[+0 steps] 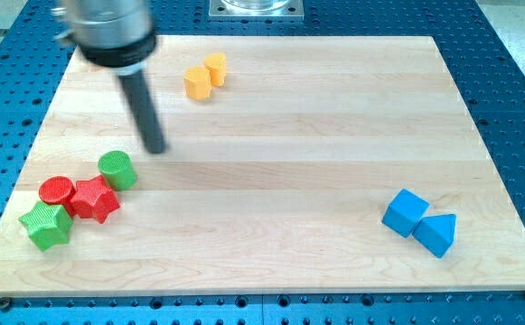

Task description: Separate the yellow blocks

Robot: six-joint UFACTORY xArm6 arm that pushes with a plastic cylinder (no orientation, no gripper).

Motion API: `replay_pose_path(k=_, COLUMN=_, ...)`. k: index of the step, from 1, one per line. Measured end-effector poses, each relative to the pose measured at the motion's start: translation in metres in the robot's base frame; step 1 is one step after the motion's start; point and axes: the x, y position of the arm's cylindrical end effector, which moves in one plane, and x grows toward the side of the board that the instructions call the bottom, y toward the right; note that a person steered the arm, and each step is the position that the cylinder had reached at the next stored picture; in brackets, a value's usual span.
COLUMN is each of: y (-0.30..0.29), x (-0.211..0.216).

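Two yellow blocks touch each other near the view's top: a yellow hexagonal block (197, 82) and a yellow block (215, 67) just up and right of it; the second one's shape is unclear. My tip (155, 148) rests on the board down and left of the yellow pair, well apart from them. It stands just above and right of the green cylinder (117, 170).
A red cylinder (56, 191), a red star (93, 199) and a green star (46, 225) cluster at the view's lower left with the green cylinder. A blue cube (405, 212) and a blue triangular block (437, 234) touch at the lower right. The wooden board (289, 162) ends close beyond them.
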Motion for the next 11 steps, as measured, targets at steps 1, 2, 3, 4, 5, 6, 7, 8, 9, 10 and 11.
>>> replay_pose_path(k=1, y=0.089, x=-0.07)
replay_pose_path(k=2, y=0.136, x=-0.122)
replay_pose_path(k=3, y=0.141, x=-0.153)
replay_pose_path(k=4, y=0.086, x=-0.149)
replay_pose_path(k=5, y=0.023, x=-0.127)
replay_pose_path(k=6, y=-0.034, x=-0.091)
replay_pose_path(k=7, y=-0.053, x=-0.052)
replay_pose_path(k=8, y=-0.05, x=-0.035)
replay_pose_path(k=9, y=-0.026, x=-0.069)
replay_pose_path(k=10, y=-0.008, x=-0.07)
replay_pose_path(k=11, y=0.0, x=-0.041)
